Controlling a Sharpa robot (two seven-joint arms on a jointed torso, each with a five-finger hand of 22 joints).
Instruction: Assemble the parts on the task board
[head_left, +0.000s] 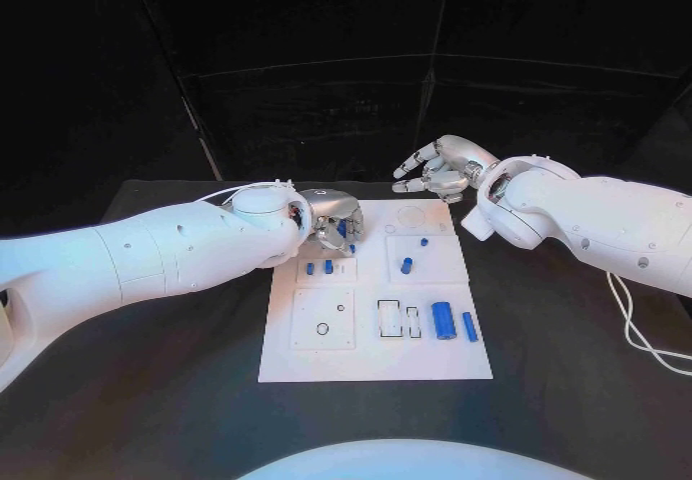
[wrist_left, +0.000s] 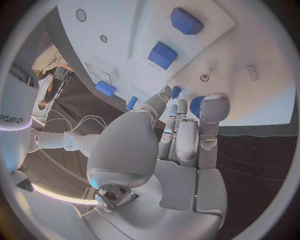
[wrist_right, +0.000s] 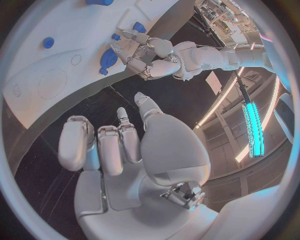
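the board lies flat in the middle of the black surface, with small blue parts on it: two long cylinders near the right edge, two short pegs left of centre, and a few more pegs farther back. the left hand is over the board's far left corner, fingers curled down close to the plate beside a blue part; i cannot tell whether they hold it or just touch near it. the right hand hovers beyond the far right corner, off the board, fingers loosely apart and holding nothing. the parts look light, stiff and smooth, likely to roll or slip, so a pinch across the middle of a cylinder's sides seems the safest hold.
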